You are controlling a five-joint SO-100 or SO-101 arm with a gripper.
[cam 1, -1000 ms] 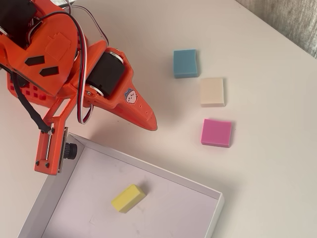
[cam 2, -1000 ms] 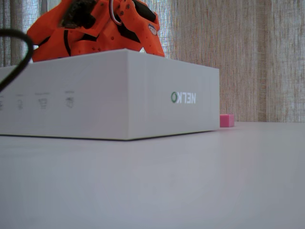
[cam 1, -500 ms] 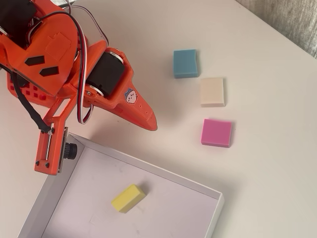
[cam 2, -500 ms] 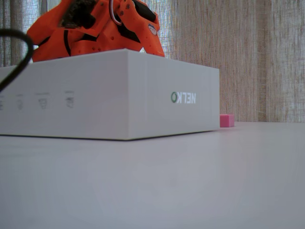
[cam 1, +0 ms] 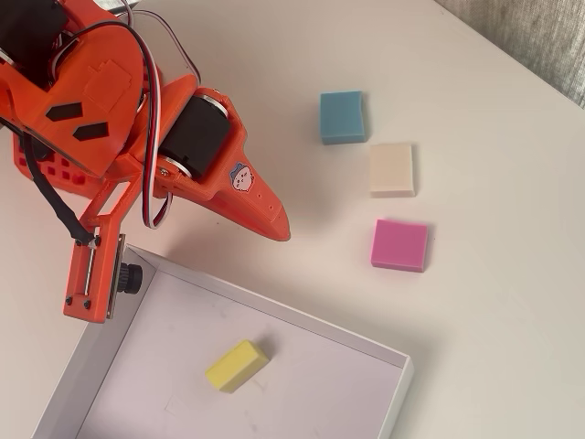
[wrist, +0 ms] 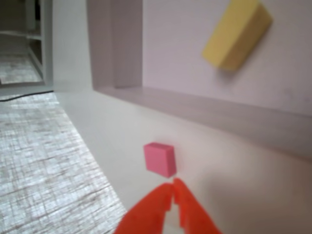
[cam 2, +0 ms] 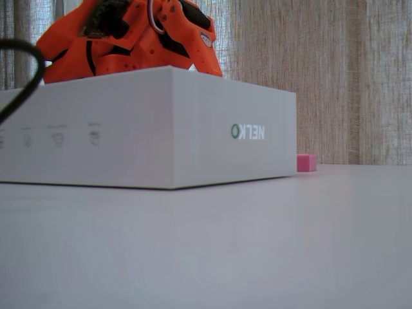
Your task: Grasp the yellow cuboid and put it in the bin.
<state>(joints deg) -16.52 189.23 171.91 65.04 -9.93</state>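
Note:
The yellow cuboid [cam 1: 238, 366] lies tilted on the floor of the white bin [cam 1: 274, 307], free of the gripper. It also shows in the wrist view [wrist: 237, 33], beyond the bin's wall [wrist: 219, 117]. My orange gripper [cam 1: 279, 229] is shut and empty, its tips meeting in the wrist view [wrist: 174, 187]. It hovers over the table just outside the bin's far wall and points toward the pink block [cam 1: 399, 245]. In the fixed view the bin's side [cam 2: 161, 129] hides the cuboid, and the arm [cam 2: 129, 38] rises behind it.
A blue block [cam 1: 343, 116], a cream block [cam 1: 392, 169] and the pink block lie on the white table right of the gripper. The pink block also shows in the wrist view [wrist: 160, 158] and in the fixed view [cam 2: 306, 162]. A curtain hangs behind the table.

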